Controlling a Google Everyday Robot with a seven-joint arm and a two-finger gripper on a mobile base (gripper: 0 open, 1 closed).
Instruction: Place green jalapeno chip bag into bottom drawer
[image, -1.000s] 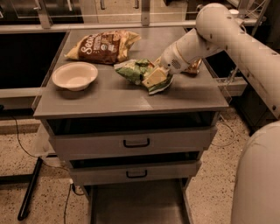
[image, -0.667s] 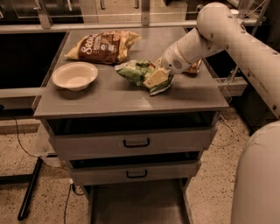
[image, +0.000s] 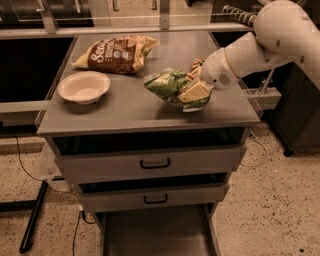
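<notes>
The green jalapeno chip bag (image: 169, 85) is over the right part of the grey cabinet top (image: 125, 107), its right end pinched by my gripper (image: 194, 93). The gripper reaches in from the right on the white arm (image: 260, 45) and is shut on the bag. The bag looks raised a little off the top, with a shadow under it. The bottom drawer (image: 155, 232) is pulled open at floor level, a flat grey tray with nothing visible in it.
A white bowl (image: 84, 87) sits on the left of the top. A large brown-and-yellow bag (image: 117, 54) lies at the back. A small gold-brown bag (image: 196, 64) peeks out behind the gripper. Two upper drawers (image: 155, 164) with black handles are nearly shut.
The gripper and the green bag have shifted slightly to the right and the bag has lifted a little. The bowl and the other bags have not moved.
</notes>
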